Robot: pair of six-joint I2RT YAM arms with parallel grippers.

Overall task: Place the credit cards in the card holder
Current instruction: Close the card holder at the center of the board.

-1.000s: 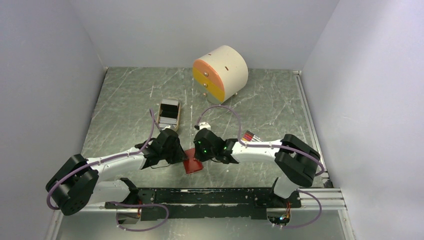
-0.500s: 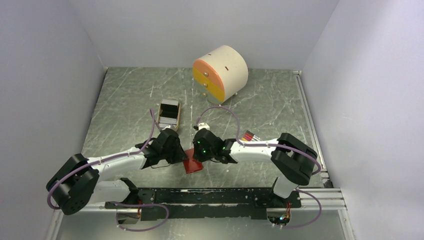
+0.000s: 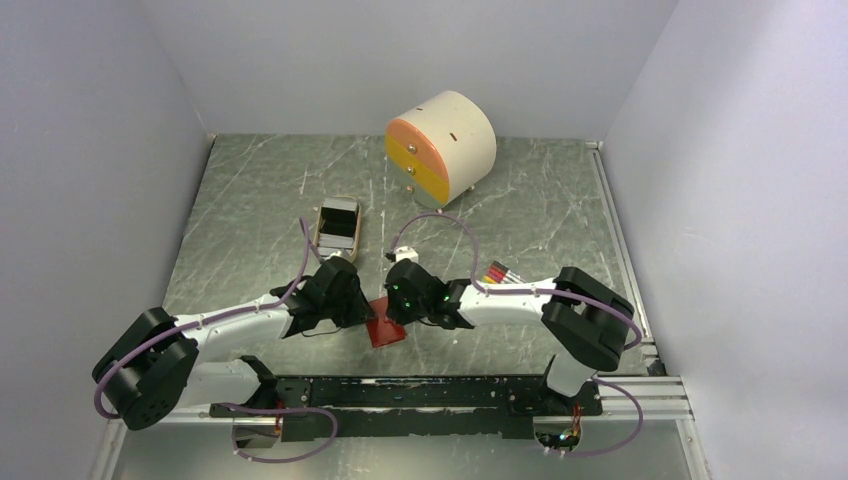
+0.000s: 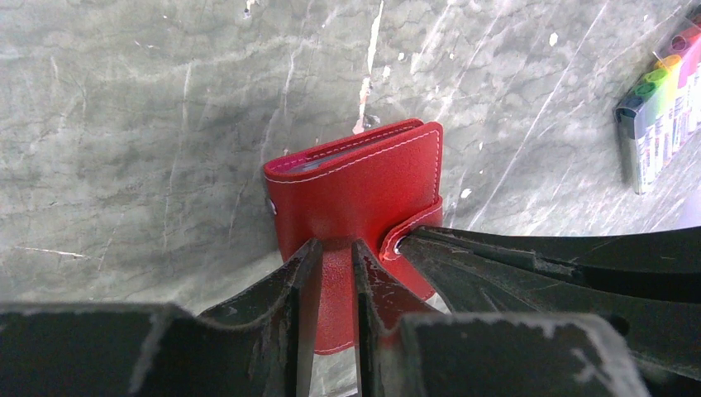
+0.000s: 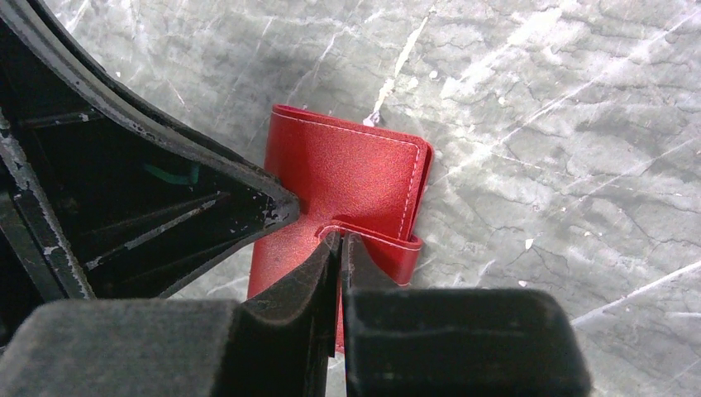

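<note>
Right arm's elbow has been creeping slightly leftward, its gripper narrowing. Holder (image 4: pixel 355 186) is lying folded on the counter (image 3: pixel 520 220) close to the near edge, between both grippers. Cards are hiding inside, with only a thin pale strip showing at its far lip. Right gripper (image 5: pixel 337 240) is clenching almost shut at the tab's end; pinching or pressing, I cannot tell. Left gripper (image 4: pixel 335 248) is resting narrowly parted fingers on the cover, grasp unclear. Sticks (image 4: pixel 661 107) are lying well right, and open counter is stretching beyond toward tray (image 3: pixel 337 225) and drawers (image 3: pixel 440 148).
</note>
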